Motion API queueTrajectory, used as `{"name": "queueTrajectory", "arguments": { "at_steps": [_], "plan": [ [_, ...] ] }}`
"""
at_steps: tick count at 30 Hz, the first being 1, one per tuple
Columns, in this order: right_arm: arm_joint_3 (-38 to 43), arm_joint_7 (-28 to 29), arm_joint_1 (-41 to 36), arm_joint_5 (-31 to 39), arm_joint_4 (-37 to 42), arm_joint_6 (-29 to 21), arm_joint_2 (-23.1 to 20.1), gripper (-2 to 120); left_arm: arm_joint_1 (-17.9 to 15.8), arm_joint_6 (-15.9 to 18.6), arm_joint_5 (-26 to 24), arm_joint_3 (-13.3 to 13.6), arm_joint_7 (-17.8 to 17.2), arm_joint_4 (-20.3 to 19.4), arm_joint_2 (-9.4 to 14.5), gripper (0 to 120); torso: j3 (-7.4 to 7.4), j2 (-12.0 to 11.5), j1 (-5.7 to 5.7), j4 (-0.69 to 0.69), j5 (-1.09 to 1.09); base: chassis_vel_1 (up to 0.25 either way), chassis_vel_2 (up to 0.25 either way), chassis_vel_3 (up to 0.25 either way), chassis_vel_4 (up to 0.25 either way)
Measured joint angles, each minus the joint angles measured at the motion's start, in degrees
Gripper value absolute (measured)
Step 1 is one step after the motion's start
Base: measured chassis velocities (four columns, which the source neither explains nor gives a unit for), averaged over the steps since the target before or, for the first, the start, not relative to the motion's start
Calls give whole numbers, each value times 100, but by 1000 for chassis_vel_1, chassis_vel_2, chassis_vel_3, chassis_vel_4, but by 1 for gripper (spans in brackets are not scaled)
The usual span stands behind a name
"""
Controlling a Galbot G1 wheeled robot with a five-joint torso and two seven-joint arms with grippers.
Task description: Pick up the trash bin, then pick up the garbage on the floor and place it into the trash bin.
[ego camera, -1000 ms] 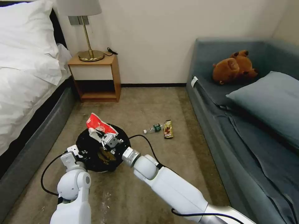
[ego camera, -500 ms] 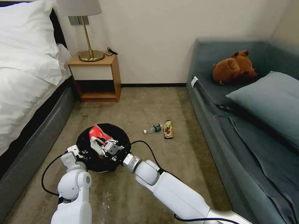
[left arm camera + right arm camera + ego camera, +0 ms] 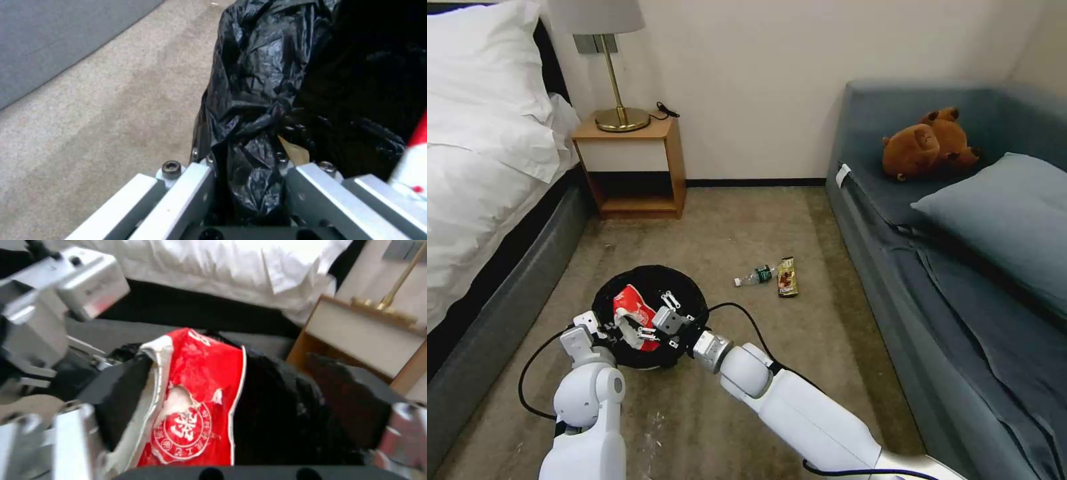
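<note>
Trash bin (image 3: 650,280) rim between left fingers (image 3: 186,200); red-and-white wrapper (image 3: 195,413), round seal unreadable, between spread right fingers (image 3: 75,440).

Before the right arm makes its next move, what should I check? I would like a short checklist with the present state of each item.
1. Left tool clamped on the trash bin rim: ok.
2. Red-and-white wrapper inside the bin: ok.
3. Right tool open: ok, jaws wide apart.
4. Wrapper free of the right tool: cannot tell, it leans against one finger.
5. Bottle and dark-gold wrapper reachable: ok, both lie unobstructed on the carpet.
</note>
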Motion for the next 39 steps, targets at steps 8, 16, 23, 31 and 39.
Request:
{"name": "queueTrajectory", "arguments": {
  "at_steps": [8,16,23,31,39],
  "plan": [
    [-659,156,857,1100,-15,-893,-366,100,33,0,50,21,1,-54,18,2,0,0,0,-1,0,0,0,0,0],
    [-1181,-88,2060,1832,153,-1997,-596,100,54,0,110,92,2,-26,15,2,0,0,0,1,0,0,0,0,0],
    [-1427,-390,2745,1691,480,-3305,-683,100,54,-6,128,146,4,22,-2,2,0,0,0,0,0,0,0,0,0],
    [-1845,-758,3022,983,547,-3600,-714,100,52,-9,120,142,4,11,13,2,0,0,0,0,0,0,0,0,0],
    [-2147,-1732,3375,-314,437,-3391,-620,100,69,-18,126,143,3,10,-18,2,0,0,0,0,0,0,0,0,0]
  ]
}}
